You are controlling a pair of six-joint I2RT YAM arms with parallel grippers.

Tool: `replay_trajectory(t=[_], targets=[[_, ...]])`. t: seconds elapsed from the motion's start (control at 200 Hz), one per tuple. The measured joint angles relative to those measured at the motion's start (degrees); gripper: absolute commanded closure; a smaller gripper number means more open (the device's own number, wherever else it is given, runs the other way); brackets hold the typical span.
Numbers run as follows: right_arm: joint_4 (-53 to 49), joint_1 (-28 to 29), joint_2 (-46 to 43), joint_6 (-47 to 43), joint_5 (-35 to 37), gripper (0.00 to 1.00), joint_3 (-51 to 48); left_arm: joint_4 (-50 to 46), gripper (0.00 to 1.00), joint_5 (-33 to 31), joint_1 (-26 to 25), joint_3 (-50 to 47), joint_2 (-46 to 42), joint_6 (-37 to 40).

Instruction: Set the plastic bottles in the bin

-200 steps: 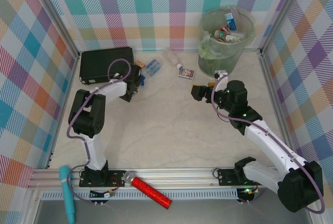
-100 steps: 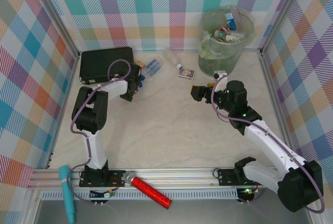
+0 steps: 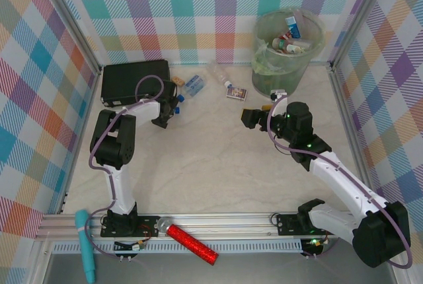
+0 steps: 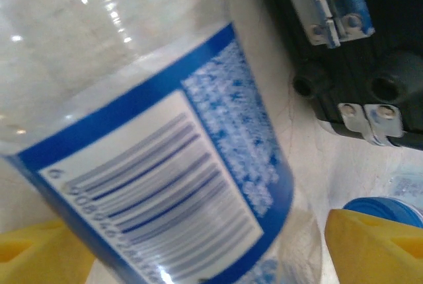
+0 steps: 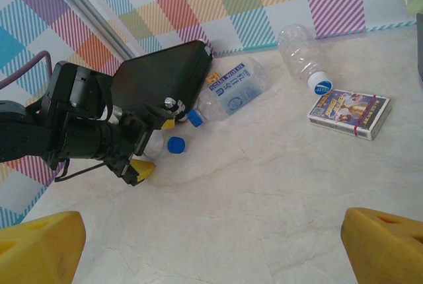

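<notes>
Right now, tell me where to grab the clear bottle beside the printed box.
Grip the clear bottle across its mid-body, probably from above: it lies on its side, cap toward the printed box, with both long sides free.

On my left wrist feed, the clear plastic bottle with the blue label (image 4: 165, 165) looks thin and glossy, catching small white glints, and its label is smooth printed film. Just beside it, the flat black rectangular case (image 4: 410, 33) has a dull dark shell with bright metal fittings (image 4: 330, 6). The pale marble-patterned tabletop (image 3: 211, 165) under the case looks smooth, with a soft sheen. Right of the case, the small flat printed box (image 5: 349, 113) looks like glossy card. Further right, the tall round translucent greenish-grey plastic bin (image 3: 281, 79) holds a crinkled clear film liner. Well in front of the case, the red glittery cylinder (image 3: 192, 244) sparkles beside a brushed aluminium rail (image 3: 225, 221).
</notes>
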Motion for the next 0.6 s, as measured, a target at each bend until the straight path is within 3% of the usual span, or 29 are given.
replay_trajectory(t=[0.16,0.37,0.6], targets=[[0.4,0.0,0.0,0.0,0.0,0.01,0.0,0.0,0.39,0.6,0.4,-1.7,-0.6,0.5],[0.4,0.2,0.0,0.0,0.0,0.01,0.0,6.5,0.37,1.7,0.6,-7.9,-4.2,2.0],[0.3,0.4,0.0,0.0,-0.5,0.01,0.0,7.2,0.37,3.2,0.4,-16.3,-12.5,9.8]])
